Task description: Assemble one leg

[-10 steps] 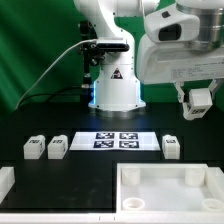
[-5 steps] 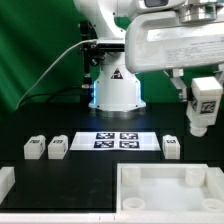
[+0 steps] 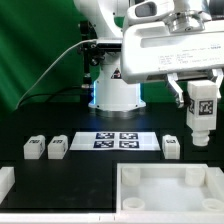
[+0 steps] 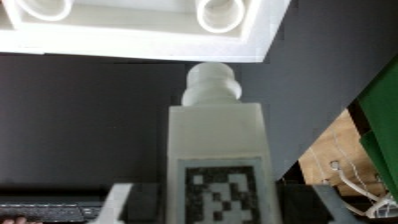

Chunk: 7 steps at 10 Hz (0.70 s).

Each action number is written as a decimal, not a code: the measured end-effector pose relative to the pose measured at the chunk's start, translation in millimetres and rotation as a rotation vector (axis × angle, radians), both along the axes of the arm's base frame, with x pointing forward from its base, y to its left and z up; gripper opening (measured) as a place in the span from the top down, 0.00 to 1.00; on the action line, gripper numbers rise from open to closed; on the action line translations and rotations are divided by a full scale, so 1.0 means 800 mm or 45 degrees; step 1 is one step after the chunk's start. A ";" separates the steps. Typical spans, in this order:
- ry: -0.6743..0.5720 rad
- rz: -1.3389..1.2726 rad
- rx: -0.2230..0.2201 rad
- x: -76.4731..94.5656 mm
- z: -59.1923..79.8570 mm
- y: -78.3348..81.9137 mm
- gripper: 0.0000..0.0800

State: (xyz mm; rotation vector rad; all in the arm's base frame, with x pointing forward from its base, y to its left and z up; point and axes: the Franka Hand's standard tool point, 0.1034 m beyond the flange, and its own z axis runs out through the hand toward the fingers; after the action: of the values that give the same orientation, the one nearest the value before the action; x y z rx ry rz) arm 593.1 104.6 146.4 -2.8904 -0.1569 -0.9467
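Observation:
My gripper [image 3: 201, 100] is shut on a leg [image 3: 201, 113], a small white block with a black-and-white tag on its face. It hangs in the air at the exterior view's right, above the table. In the wrist view the leg [image 4: 217, 140] stands between my fingers, its round peg pointing toward the tray-like part [image 4: 143, 25]. Three more legs lie on the table: two at the exterior view's left [image 3: 33, 148] [image 3: 58, 147] and one at the right [image 3: 171, 147]. The large white tray-like part [image 3: 165, 190] with corner sockets lies at the front right.
The marker board [image 3: 115, 140] lies flat at the middle of the table in front of the arm's white base [image 3: 115, 85]. A white block [image 3: 5, 182] sits at the front left edge. A green backdrop stands behind.
The gripper with the leg has come slightly up and forward into fuller view over the last second, and shifted slightly between the last two frames. The legs on the table have not moved.

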 end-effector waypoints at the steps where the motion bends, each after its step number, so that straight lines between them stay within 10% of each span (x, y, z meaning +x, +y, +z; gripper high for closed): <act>1: 0.012 0.005 0.000 0.014 -0.021 0.006 0.64; 7: 0.024 0.005 0.012 0.032 -0.066 0.016 0.64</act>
State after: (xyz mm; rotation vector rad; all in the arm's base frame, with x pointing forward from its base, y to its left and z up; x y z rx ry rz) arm 618.7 117.8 93.7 -2.8884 -0.1557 -0.9172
